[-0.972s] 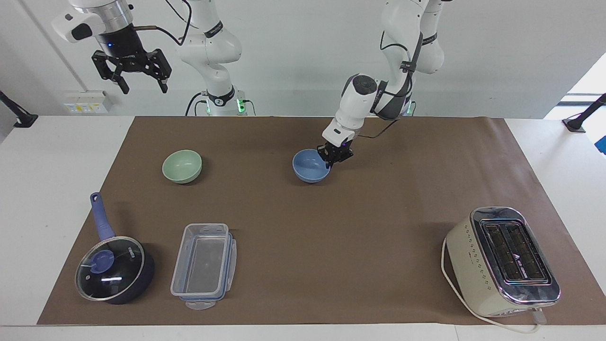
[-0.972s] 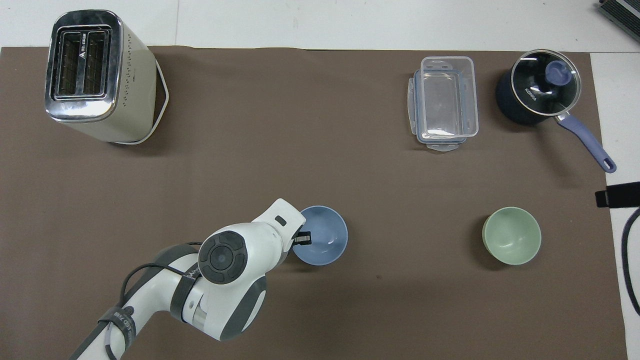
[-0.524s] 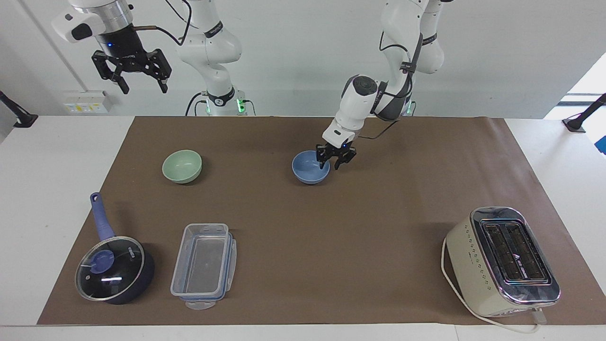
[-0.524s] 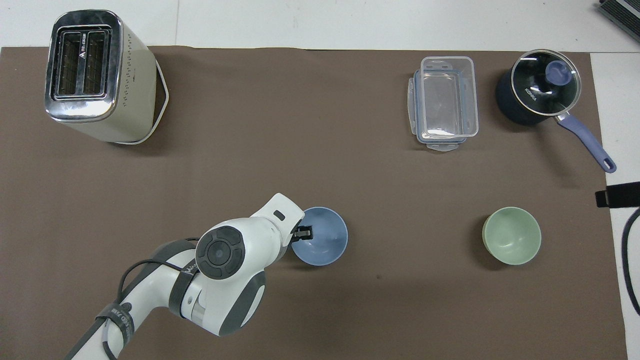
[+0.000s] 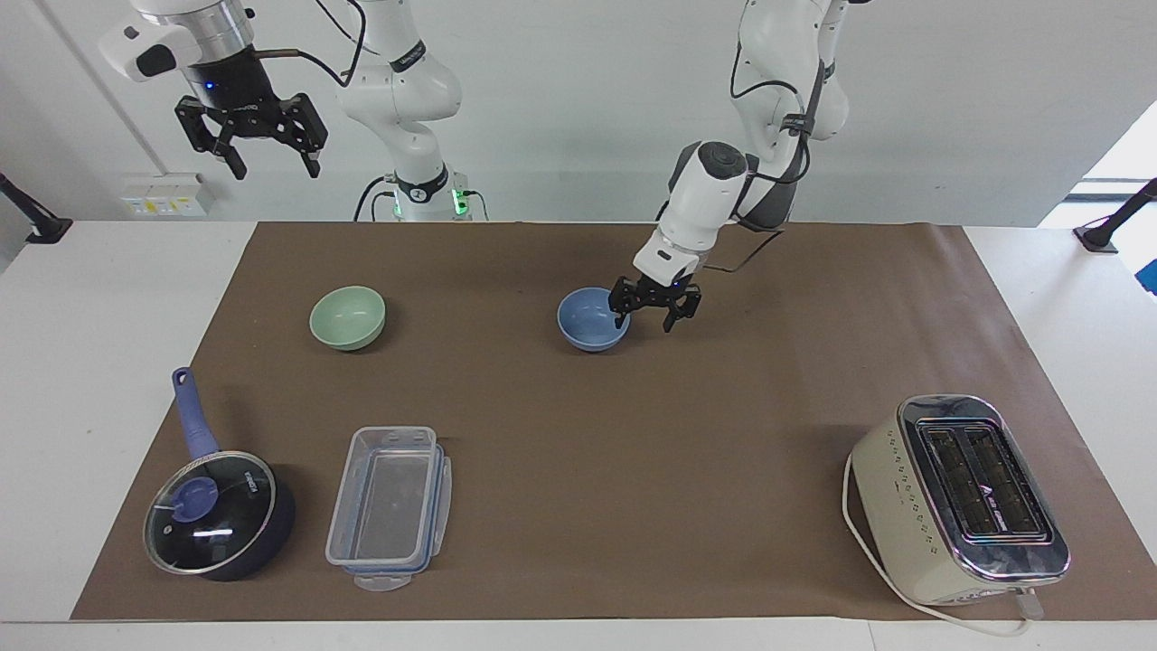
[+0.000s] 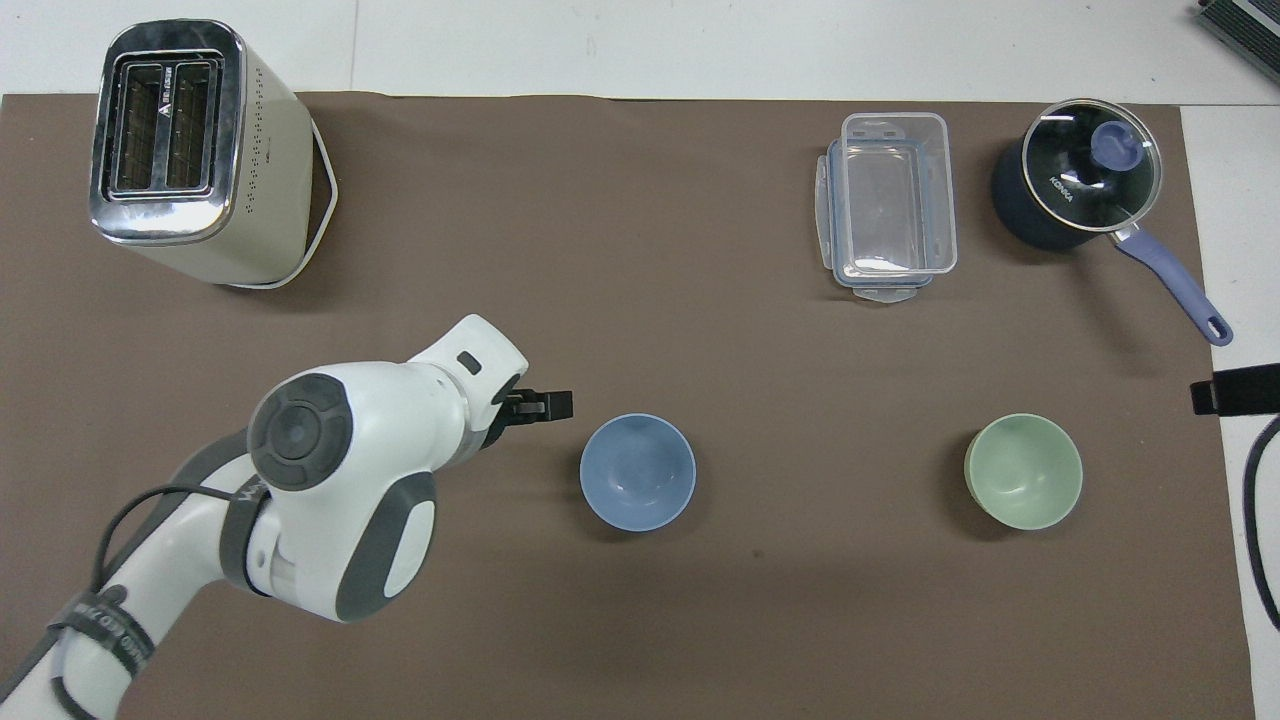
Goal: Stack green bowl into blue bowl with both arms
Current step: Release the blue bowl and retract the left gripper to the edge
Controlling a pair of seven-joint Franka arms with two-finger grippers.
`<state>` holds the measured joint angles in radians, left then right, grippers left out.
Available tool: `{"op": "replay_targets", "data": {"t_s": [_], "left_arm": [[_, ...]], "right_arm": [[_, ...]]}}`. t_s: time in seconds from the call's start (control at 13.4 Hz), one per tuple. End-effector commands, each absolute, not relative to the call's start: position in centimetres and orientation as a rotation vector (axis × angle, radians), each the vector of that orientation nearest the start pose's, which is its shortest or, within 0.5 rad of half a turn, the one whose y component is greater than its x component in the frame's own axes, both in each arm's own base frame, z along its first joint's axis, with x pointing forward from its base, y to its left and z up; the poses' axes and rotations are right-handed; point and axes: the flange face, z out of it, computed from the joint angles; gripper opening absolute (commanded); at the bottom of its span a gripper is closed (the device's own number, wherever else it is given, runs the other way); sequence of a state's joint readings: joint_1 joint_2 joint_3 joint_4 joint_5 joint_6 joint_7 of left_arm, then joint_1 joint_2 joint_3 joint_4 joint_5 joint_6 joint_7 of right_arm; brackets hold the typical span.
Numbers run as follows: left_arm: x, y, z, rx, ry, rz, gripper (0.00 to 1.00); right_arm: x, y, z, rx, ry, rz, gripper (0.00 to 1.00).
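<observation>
Sitting toward the right arm's end of the table, the small pale mint-green matte bowl (image 5: 347, 316) lies nearest the raised, spread right gripper (image 5: 250, 145); the spread, empty left gripper (image 5: 654, 310) hangs beside the small periwinkle-blue matte bowl (image 5: 592, 318) mid-table.

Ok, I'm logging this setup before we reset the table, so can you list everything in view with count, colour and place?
blue bowl: 1, periwinkle blue, mid mat, upright and empty.
green bowl: 1, pale mint, level with the blue bowl, toward the right arm's end, empty.
saucepan: 1, dark blue with glass lid, farther from the robots than the green bowl.
food container: 1, clear plastic, beside the saucepan.
toaster: 1, cream and chrome, toward the left arm's end, far from the robots.
mat: 1, brown, covering the table.
left gripper: 1, black, open, just beside the blue bowl, holding nothing.
right gripper: 1, black, open, raised and waiting at its own end.
</observation>
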<state>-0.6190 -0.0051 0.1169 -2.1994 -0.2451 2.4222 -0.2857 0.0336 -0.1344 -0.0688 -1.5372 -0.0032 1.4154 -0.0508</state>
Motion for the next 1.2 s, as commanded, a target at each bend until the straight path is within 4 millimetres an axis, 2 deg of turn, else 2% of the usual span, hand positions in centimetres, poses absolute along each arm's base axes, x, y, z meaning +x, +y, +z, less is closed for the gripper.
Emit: {"op": "replay_targets", "data": {"t_s": [0.0, 0.15, 0.3, 0.52, 0.75, 0.9, 0.97, 1.12], "left_arm": [[49.4, -20.2, 46.6, -3.354, 0.245, -0.251, 1.00], [50.9, -15.7, 50.7, -3.271, 0.348, -0.169, 1.00], [52.4, -12.4, 55.4, -3.246, 0.412, -0.160, 1.00], [53.8, -7.5, 59.7, -3.182, 0.429, -0.212, 1.00], [55.6, -5.3, 62.2, -3.169, 0.387, -0.180, 1.00], [56.3, -4.8, 62.3, -3.168, 0.403, -0.106, 1.00], [56.6, -3.8, 62.4, -3.170, 0.393, -0.080, 1.00], [56.3, -3.0, 62.9, -3.162, 0.435, -0.072, 1.00]], "right_arm": [[48.6, -2.3, 69.7, -3.120, -0.052, -0.028, 1.00], [48.6, -2.3, 69.7, -3.120, -0.052, -0.028, 1.00], [48.6, -2.3, 69.7, -3.120, -0.052, -0.028, 1.00], [48.6, -2.3, 69.7, -3.120, -0.052, -0.028, 1.00], [48.6, -2.3, 69.7, -3.120, -0.052, -0.028, 1.00], [48.6, -2.3, 69.7, -3.120, -0.052, -0.028, 1.00], [48.6, -2.3, 69.7, -3.120, -0.052, -0.028, 1.00], [48.6, -2.3, 69.7, -3.120, -0.052, -0.028, 1.00]]}}
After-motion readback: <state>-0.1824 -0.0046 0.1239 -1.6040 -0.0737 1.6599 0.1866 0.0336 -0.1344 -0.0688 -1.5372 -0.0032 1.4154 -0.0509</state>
